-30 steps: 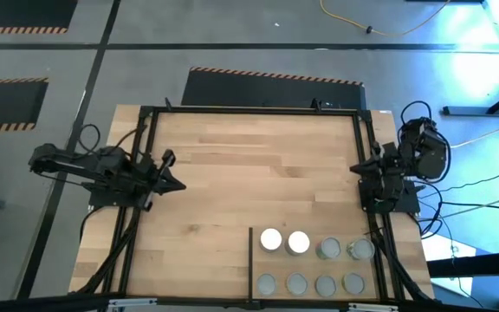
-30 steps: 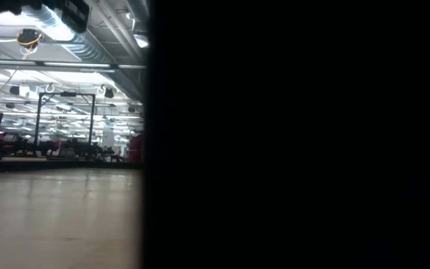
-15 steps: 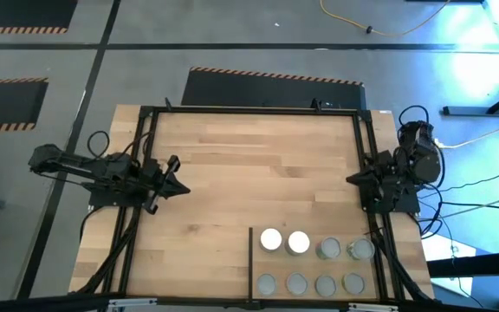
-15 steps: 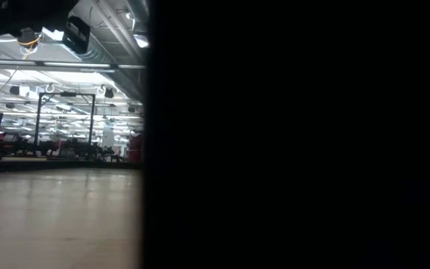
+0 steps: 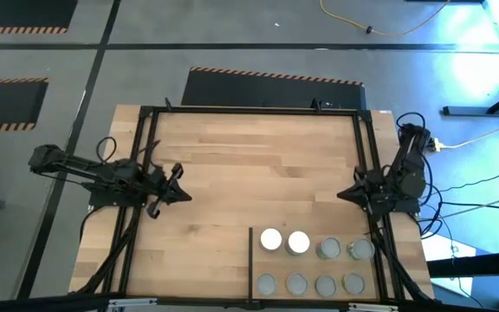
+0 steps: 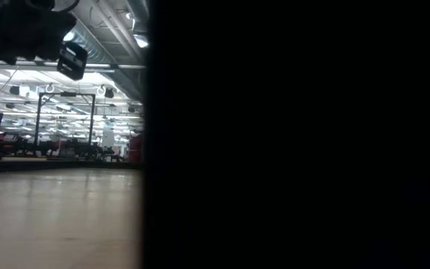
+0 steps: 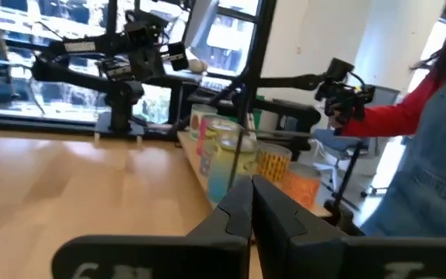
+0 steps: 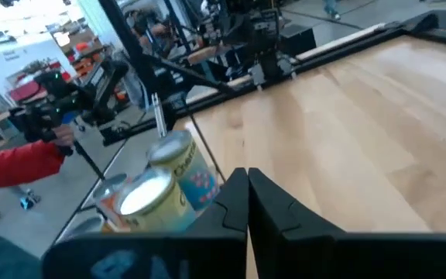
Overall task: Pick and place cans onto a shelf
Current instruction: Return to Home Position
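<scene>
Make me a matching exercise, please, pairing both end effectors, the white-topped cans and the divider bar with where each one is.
Column one:
1. left end effector
2. right end effector
3. white-topped cans
4. divider bar

Column two:
A. standing on the shelf, in the row nearer the table's middle, next to the bar
B. thin black strip along the shelf's left edge
C. shut and empty, over the right side of the table
D. shut and empty, over the table's left side

Pairs: 1-D, 2-C, 3-A, 4-B.
</scene>
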{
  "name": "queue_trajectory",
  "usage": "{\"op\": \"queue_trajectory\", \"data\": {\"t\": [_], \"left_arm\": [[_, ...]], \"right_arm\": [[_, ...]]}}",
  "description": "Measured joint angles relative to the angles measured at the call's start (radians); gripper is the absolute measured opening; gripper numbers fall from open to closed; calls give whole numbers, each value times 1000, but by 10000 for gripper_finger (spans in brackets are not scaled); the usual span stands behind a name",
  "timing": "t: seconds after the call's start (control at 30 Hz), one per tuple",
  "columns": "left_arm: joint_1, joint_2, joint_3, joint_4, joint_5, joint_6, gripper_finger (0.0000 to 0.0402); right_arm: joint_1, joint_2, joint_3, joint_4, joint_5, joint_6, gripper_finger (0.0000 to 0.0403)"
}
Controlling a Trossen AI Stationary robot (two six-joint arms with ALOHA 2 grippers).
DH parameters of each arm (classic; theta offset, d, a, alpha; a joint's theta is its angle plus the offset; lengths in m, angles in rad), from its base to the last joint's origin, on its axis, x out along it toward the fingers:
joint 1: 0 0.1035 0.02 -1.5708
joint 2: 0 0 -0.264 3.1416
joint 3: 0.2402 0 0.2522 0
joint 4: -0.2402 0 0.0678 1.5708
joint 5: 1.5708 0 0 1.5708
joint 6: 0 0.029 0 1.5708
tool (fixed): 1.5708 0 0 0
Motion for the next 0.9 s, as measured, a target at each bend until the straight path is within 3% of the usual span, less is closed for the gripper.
{"op": "queue_trajectory", "data": {"t": [0.4, 0.57, 0.73, 0.9], "left_arm": [[0, 0, -13, -106, 164, -16, 0], [0, 0, -13, -171, 165, 18, 0], [0, 0, -13, -170, 242, 64, 0], [0, 0, -13, -170, 275, 78, 0]], "right_arm": [[0, 7, -92, -10, -100, -3, 3], [0, 9, -91, -39, -213, -46, 4], [0, 9, -91, -38, -306, -62, 4], [0, 9, -91, -37, -301, -121, 4]]}}
